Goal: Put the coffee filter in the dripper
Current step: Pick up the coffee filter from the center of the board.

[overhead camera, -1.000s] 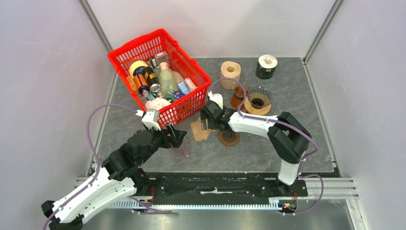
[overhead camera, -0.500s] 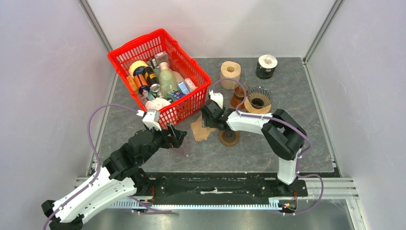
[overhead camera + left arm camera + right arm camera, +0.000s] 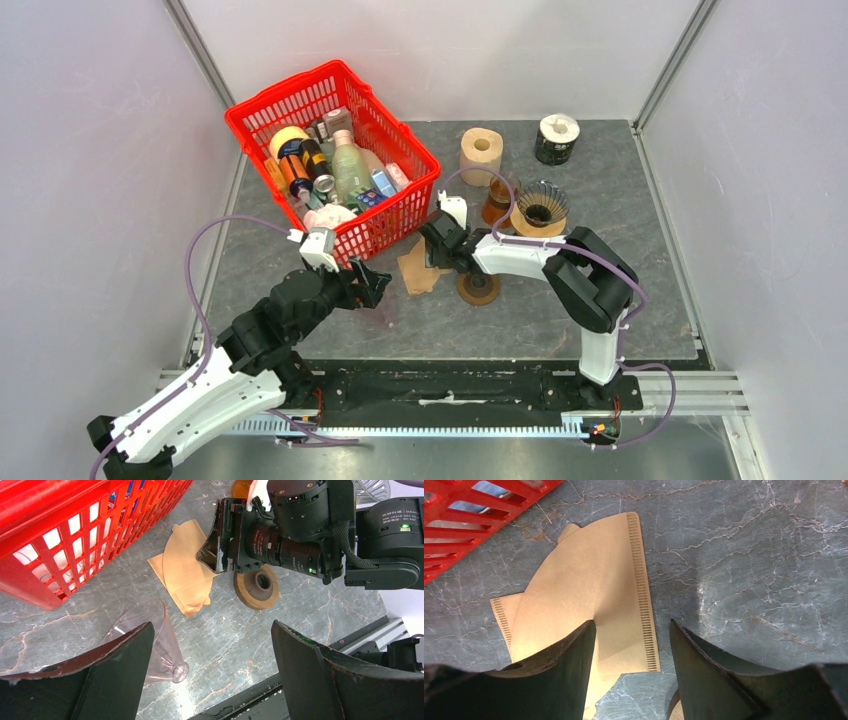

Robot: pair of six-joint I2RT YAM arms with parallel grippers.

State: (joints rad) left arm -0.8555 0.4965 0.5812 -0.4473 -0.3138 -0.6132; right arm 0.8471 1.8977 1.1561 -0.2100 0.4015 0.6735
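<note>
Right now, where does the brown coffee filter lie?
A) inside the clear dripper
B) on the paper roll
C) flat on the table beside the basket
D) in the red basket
C: the coffee filter lies flat on the table beside the red basket, under the open right tool.

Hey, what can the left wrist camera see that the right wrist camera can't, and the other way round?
Only the left wrist view shows the clear cone-shaped cup lying on its side, the wooden ring, and the right claw from outside, its tips down at the brown paper filters. Only the right wrist view shows the crimped seam along the top filter's edge close up, in the gap between that claw's open fingers. Both show the filters, the red basket and the marbled table.
</note>
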